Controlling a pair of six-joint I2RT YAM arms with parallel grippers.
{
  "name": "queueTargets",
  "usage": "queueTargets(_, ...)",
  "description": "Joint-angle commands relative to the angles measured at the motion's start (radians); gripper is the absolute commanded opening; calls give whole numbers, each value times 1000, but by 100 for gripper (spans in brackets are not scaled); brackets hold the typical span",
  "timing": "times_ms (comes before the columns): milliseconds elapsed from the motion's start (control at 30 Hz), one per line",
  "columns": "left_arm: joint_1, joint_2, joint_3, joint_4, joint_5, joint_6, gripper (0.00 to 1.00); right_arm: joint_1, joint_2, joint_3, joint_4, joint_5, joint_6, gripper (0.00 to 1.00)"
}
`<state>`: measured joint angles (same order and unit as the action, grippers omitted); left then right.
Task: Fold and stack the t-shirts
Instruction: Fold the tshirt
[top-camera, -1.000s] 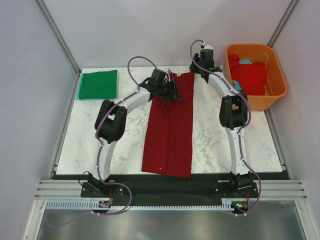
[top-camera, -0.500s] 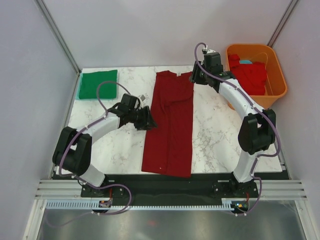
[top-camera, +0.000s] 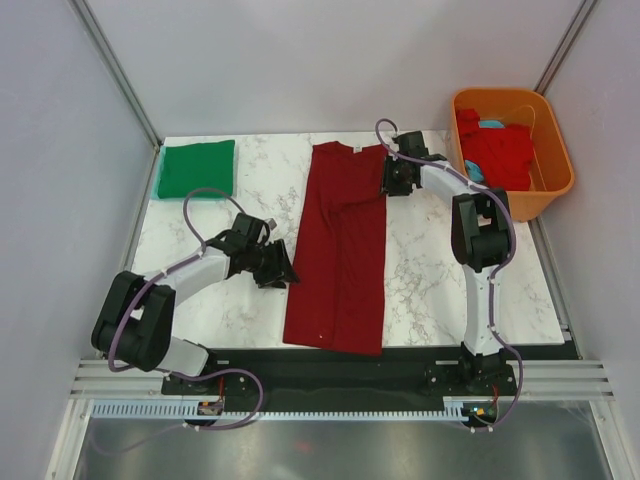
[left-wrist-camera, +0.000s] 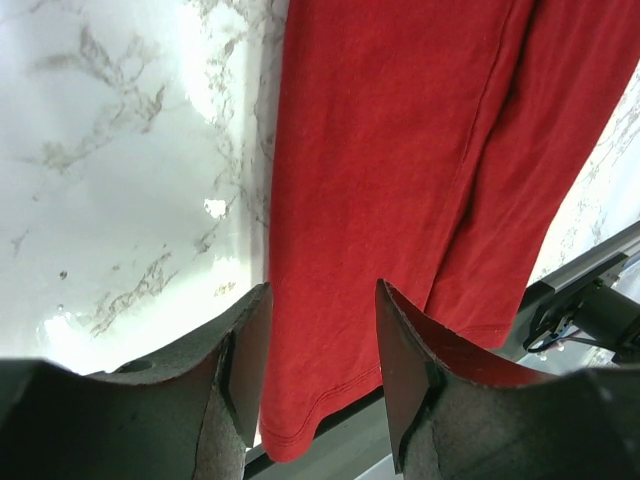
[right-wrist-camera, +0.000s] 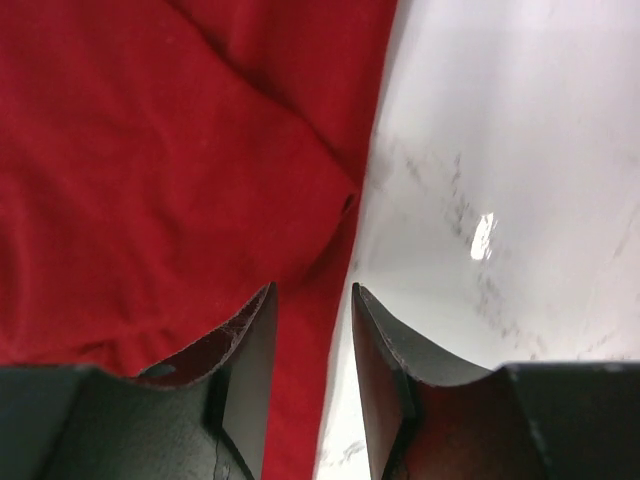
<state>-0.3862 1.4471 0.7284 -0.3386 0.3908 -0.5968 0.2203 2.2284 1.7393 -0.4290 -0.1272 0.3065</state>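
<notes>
At opposite side edges of the maroon t-shirt (top-camera: 340, 250), left fingers (left-wrist-camera: 245, 365) and right fingers (right-wrist-camera: 245, 370) stand open.

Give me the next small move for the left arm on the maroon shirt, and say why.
Probably lower the left hand and pinch the left edge of the maroon t-shirt near its hem. The shirt lies flat as a long strip; this hand hangs open, straddling that edge, gripping nothing. The right hand is open at the far right edge.
</notes>
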Motion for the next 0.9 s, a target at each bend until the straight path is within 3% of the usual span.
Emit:
queueTargets(0, 3, -77, -17, 13, -26, 37, 53, -13, 49, 114, 24, -11, -43, 43)
queueTargets(100, 3, -105, -18, 13, -26, 37, 53, -29, 99, 157, 24, -11, -44, 41)
queueTargets(333, 3, -103, -4, 13, -26, 37, 53, -58, 178, 242, 30, -34, -59, 21)
queueTargets(533, 3, -108, 12, -8, -39, 26, 53, -67, 217, 288, 81, -72, -90, 10)
queueTargets(667, 3, -88, 40, -14, -90, -21, 53, -85, 275, 374, 76, -94, -78, 10)
queueTargets(867, 17, -67, 94, -23, -67, -6, 53, -96, 258, 411, 41, -83, -63, 22)
